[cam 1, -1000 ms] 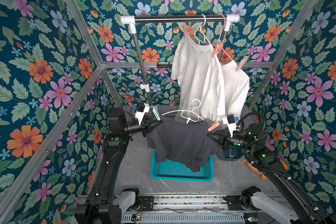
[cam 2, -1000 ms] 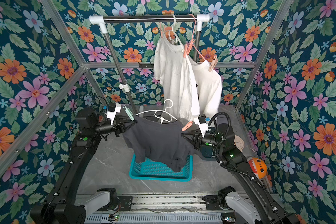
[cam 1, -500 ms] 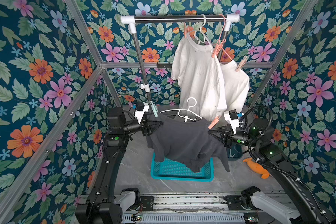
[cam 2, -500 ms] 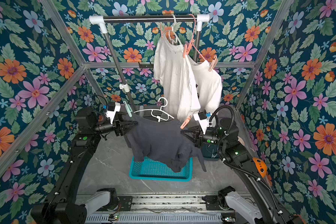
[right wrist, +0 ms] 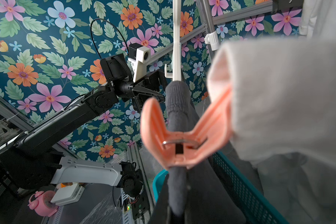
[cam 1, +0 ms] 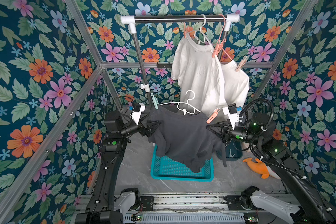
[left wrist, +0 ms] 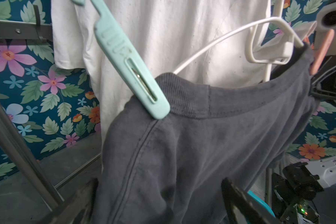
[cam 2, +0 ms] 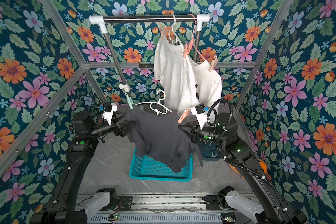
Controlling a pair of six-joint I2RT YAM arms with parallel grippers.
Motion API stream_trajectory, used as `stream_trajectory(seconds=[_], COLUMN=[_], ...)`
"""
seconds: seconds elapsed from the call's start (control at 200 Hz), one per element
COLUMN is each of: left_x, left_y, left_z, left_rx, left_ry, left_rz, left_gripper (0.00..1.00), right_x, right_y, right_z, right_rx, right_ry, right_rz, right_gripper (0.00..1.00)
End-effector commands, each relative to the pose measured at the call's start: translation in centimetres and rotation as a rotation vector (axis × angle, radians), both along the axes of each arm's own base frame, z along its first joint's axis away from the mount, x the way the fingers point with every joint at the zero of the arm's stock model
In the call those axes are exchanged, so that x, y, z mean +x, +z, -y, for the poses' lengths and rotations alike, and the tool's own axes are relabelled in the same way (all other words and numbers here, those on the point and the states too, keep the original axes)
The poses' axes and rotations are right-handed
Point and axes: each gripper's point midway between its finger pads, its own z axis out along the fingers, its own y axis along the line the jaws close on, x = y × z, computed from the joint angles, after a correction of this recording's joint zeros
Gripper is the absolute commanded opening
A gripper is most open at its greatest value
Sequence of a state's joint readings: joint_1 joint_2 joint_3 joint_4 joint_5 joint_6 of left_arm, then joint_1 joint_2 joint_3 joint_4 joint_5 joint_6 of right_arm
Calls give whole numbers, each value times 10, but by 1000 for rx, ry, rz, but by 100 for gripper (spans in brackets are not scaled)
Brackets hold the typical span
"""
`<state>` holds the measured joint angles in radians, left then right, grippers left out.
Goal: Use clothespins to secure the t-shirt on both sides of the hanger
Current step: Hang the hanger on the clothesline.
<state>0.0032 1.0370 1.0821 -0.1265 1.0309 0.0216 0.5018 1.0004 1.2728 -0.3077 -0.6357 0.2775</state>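
Note:
A dark grey t-shirt (cam 1: 182, 135) (cam 2: 159, 135) hangs on a white hanger (cam 1: 184, 108) (cam 2: 157, 106), held in the air above the basket. Two clothespins grip its shoulders. A mint-green one (cam 1: 154, 100) (left wrist: 132, 73) sits on the left shoulder by the collar. A salmon-pink one (cam 1: 212, 116) (right wrist: 182, 139) sits on the right shoulder. My left gripper (cam 1: 152, 129) (left wrist: 159, 190) is open, its fingers spread on either side of the left sleeve fabric. My right gripper (cam 1: 208, 127) (right wrist: 175, 215) is shut on the t-shirt's right shoulder, just below the pink pin.
A teal basket (cam 1: 182, 170) lies on the floor under the shirt. Behind it, two white t-shirts (cam 1: 198, 73) hang pegged from the rail (cam 1: 178, 18), whose upright pole (cam 1: 142, 64) is close to my left gripper. A dark tub (cam 1: 231, 153) and an orange toy (cam 1: 258, 164) lie at the right.
My left gripper's jaws have spread wide open at the left shoulder. My right arm has lifted, and the hanger with the t-shirt has risen slightly.

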Motion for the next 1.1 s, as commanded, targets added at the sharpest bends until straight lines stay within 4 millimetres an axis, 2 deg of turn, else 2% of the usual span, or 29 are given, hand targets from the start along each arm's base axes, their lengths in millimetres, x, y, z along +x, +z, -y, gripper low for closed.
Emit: stream_trajectory(seconds=[0.0,0.205,0.29,0.415,0.565,0.8,1.045,1.06,1.095], left_x=[4,4,4,4,5,7,7,8,7], left_y=[10,10,8,8,7,3,5,4,4], left_z=[-6,-11,-12,-12,-12,-11,-8,-8,-8], left_rx=[-10,-19,-17,-15,-11,-23,-46,-46,-47], left_ry=[56,105,115,110,109,105,81,80,78], left_rz=[18,3,-1,-1,3,7,13,11,12], left_gripper=[100,100,100,100,100,100,100,100,100], right_x=[16,37,40,57,71,99,111,122,126], right_y=[21,51,64,80,111,149,192,185,187], right_z=[3,-4,-11,-10,-9,-13,-15,-22,-25], right_rx=[-2,1,0,5,11,-2,27,9,5], right_ry=[-108,-191,-197,-276,-340,-413,-457,-457,-454], right_rz=[75,111,149,159,220,287,356,344,351], right_gripper=[0,0,0,0,0,0,0,0,0])
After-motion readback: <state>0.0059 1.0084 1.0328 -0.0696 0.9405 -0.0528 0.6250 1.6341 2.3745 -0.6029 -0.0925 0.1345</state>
